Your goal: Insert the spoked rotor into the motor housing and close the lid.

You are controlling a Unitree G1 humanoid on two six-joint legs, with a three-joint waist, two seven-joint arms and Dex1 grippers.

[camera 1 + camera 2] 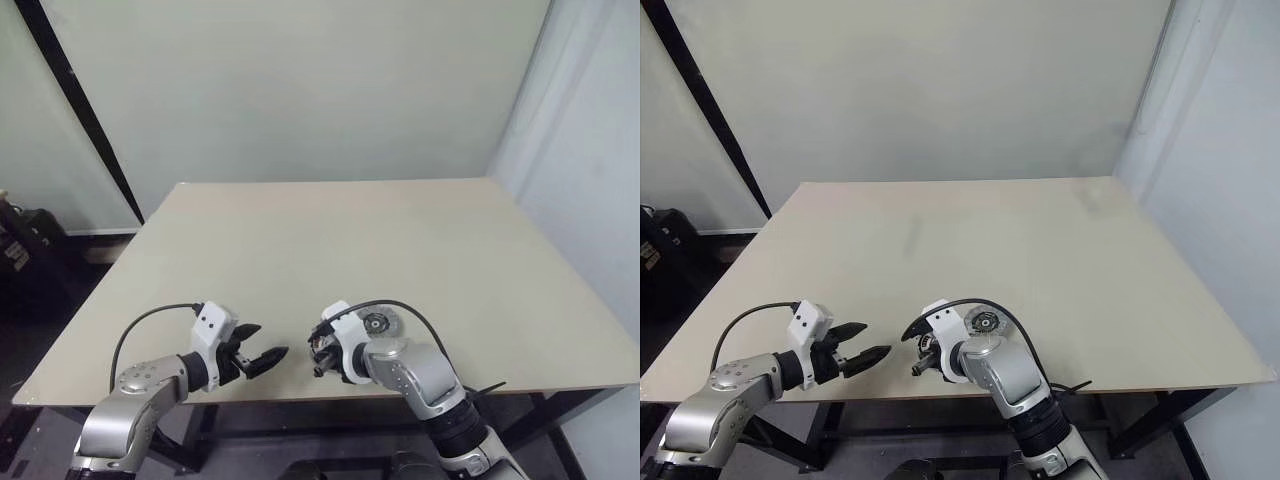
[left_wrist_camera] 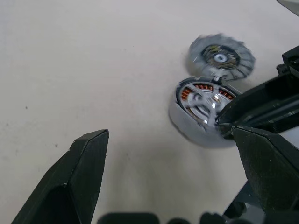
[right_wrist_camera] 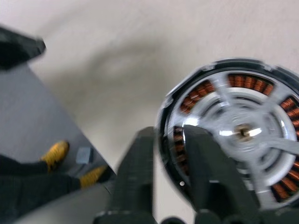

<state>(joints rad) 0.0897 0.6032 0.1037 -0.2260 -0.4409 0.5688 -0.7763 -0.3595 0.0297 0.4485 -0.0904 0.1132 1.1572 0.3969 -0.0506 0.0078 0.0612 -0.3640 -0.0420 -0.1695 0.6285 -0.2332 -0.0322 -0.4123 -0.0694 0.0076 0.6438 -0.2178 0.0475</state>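
Spoked rotor (image 3: pixel 243 133) in motor housing (image 3: pixel 170 116) — lid (image 2: pixel 221 55) just beside.

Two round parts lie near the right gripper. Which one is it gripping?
The motor housing, showing copper windings and the spoked rotor inside. The lid lies free beside it.

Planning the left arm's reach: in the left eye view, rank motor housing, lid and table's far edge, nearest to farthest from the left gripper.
1. motor housing, right of left gripper
2. lid, behind the housing
3. table's far edge, well ahead
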